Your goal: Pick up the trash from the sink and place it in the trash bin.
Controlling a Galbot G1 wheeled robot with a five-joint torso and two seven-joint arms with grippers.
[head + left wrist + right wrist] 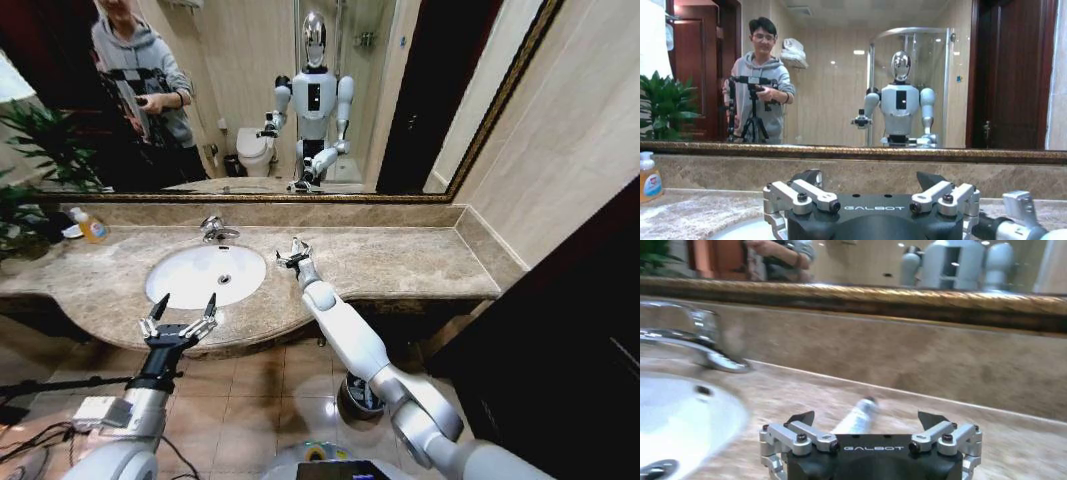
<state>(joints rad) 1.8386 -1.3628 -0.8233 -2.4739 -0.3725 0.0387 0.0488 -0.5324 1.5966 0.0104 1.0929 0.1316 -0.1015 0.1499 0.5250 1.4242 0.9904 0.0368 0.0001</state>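
Left gripper (180, 309): lower left of the head view, over the front marble edge just below the basin; fingers spread wide, holding nothing, touching nothing I can make out.
Right gripper (292, 253): centre of the head view, low over the counter just right of the basin; fingers set wide apart; in the right wrist view the two dark fingertips (801, 418) stand either side of a tube, not closed on it.
Trash: one white tube (855, 417) with a dark cap, lying on the marble beside the basin, seen in the right wrist view between the open fingers; contact with them cannot be told. Count seen: one.
Sink (165, 290): white oval basin, centre left of the head view, drain in the middle, bowl looks bare.
Faucet (213, 229): chrome, one, behind the basin at the wall side.
Trash bin (350, 398): one small dark round bin on the tiled floor, lower centre, partly hidden behind the right arm.
Soap bottle (92, 227): one, orange-yellow, left end of the counter, well apart from both grippers.
Plant (40, 150): green leaves, upper left edge.
Mirror (420, 90): gilt-framed, spans the top.
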